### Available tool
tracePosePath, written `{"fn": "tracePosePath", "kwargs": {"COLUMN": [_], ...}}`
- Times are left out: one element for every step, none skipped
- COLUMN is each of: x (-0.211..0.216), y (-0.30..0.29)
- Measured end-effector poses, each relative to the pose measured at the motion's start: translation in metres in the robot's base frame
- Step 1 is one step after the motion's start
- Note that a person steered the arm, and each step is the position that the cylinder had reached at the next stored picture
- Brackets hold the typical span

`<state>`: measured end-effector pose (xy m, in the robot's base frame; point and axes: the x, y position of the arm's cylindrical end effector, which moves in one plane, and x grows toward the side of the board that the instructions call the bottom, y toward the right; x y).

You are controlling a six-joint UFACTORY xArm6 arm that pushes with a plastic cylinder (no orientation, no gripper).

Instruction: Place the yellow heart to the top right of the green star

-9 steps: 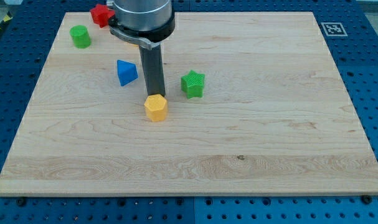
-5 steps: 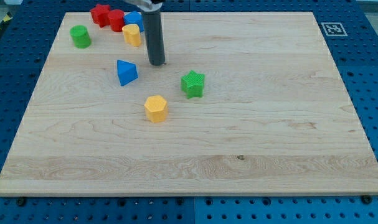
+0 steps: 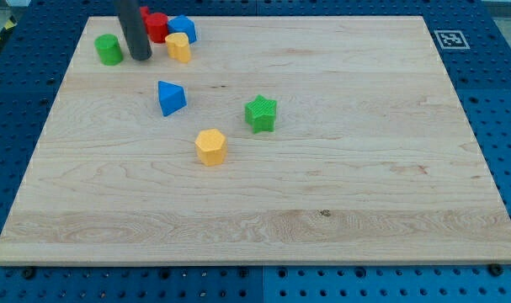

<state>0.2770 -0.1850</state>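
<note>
**Board status: tip moving at upper left, yellow heart beside it**

Wooden board (image 3: 339, 194) lies on a blue perforated table (image 3: 508, 126), with a printed marker tag (image 3: 448, 39) at the board's top right corner.

I carry no pincer; my arm ends in a straight dark rod, so nothing is apart, together or clamped. My tip (image 3: 140, 58) is moving over the board near its top left corner.

Findings, placed from my tip:
- Green cylinder (image 3: 109, 50): just to the view's left, apart from the rod.
- Yellow heart (image 3: 178, 47): near, to the view's right, not touching.
- Red block (image 3: 157, 26): just above and right, partly hidden by the rod; shape unclear.
- Blue block (image 3: 183, 28): above the heart, close against it.
- Blue pyramid-like block (image 3: 170, 98): below and slightly right.
- Green star (image 3: 261, 114): well apart, lower right.
- Yellow hexagonal block (image 3: 210, 146): well apart, lower right, below and left of the star.

The heart sits up and left of the star.
</note>
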Motion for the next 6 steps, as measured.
{"fn": "tracePosePath", "kwargs": {"x": [-0.018,-0.018,-0.014,0.005,0.033,0.042], "y": [0.011,0.025,0.043,0.058,0.073,0.098]}}
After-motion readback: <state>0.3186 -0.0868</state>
